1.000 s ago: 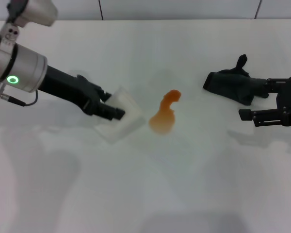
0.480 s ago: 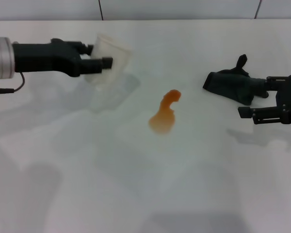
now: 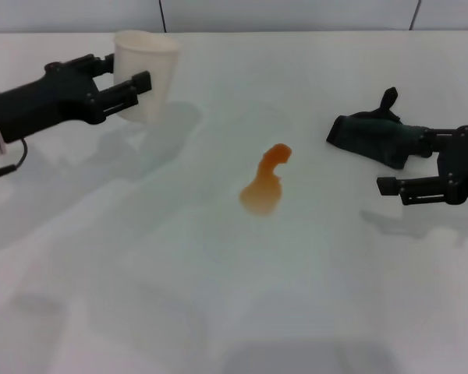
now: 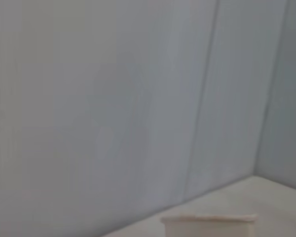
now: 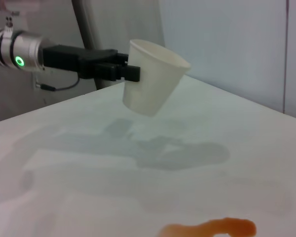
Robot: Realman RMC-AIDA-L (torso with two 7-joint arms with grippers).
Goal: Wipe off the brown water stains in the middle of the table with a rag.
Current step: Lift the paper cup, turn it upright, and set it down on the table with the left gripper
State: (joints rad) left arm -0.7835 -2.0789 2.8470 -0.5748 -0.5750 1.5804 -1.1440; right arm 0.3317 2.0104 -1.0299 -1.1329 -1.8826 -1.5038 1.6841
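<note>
The rag lies just beside the open right gripper, toward the stain; the left gripper holds a cup far off

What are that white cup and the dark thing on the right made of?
The cup, held by the left gripper, looks like thin matte paper or plastic. The rag, by the right gripper, looks like soft, creased cloth.

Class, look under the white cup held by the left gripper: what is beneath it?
The cup, gripped by the left gripper, hangs above the bare table; only its shadow lies below. Its inside is partly visible.
</note>
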